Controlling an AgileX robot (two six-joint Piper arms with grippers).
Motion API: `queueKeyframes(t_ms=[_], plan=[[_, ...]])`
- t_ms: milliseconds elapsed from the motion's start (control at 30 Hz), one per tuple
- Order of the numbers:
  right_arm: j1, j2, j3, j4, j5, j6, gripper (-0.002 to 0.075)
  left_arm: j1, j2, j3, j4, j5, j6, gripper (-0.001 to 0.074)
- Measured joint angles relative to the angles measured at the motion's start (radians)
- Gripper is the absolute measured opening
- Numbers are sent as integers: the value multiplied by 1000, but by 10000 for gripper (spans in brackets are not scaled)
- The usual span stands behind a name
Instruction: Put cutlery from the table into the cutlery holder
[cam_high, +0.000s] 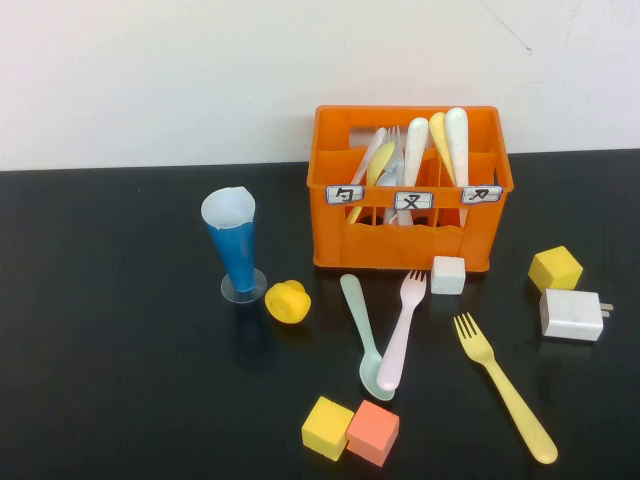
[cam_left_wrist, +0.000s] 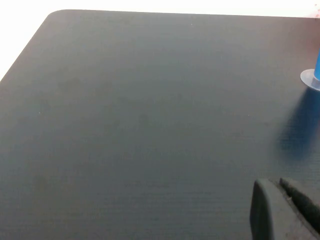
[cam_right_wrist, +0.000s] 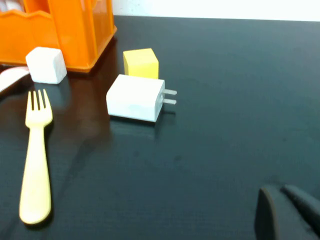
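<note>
Spoon (cam_high: 364, 333) left of fork (cam_high: 404, 330)

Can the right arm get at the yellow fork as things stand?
Probably yes: the yellow fork lies flat on bare table, apart from the white charger, nothing between it and the right gripper. The left gripper is parked elsewhere.

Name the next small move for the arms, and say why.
Probably the right gripper, low over the table at its near right, should reach for the yellow fork: it lies flat, alone and nearest that arm, while the cutlery holder stands beyond. The left gripper sits over bare table, far from the cutlery.
</note>
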Motion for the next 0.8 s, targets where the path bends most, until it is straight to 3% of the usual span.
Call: queueKeyframes(t_ms=[800], plan=[[0,0,0,19,0,0,-3,0,0,0,0,0,0,-1]])
